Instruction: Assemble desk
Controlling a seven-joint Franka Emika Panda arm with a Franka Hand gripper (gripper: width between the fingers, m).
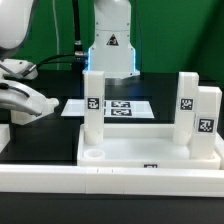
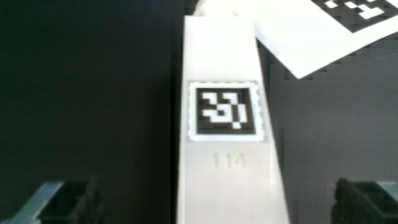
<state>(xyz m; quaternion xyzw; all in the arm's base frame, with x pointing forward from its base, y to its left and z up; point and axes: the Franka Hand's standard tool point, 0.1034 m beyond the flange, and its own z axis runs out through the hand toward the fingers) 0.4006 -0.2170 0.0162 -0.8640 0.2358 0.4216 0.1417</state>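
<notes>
The white desk top point(image 1: 150, 150) lies flat in the exterior view. Three white tagged legs stand upright on it: one at the left point(image 1: 93, 105) and two at the right point(image 1: 187, 98) point(image 1: 207, 118). My gripper point(image 1: 25, 98) is at the exterior view's left, low over the black table. In the wrist view a fourth white leg point(image 2: 228, 110) lies flat on the table, tag facing up. My gripper point(image 2: 210, 200) is open and straddles it. Dark fingers point(image 2: 54, 200) show on either side, with gaps between them and the leg.
The marker board point(image 1: 120, 107) lies behind the desk top, and its corner point(image 2: 329, 35) shows past the lying leg's far end. The robot base point(image 1: 110, 45) stands at the back. A long white rail point(image 1: 110, 180) runs along the front. A round socket point(image 1: 95, 157) shows in the top's front-left corner.
</notes>
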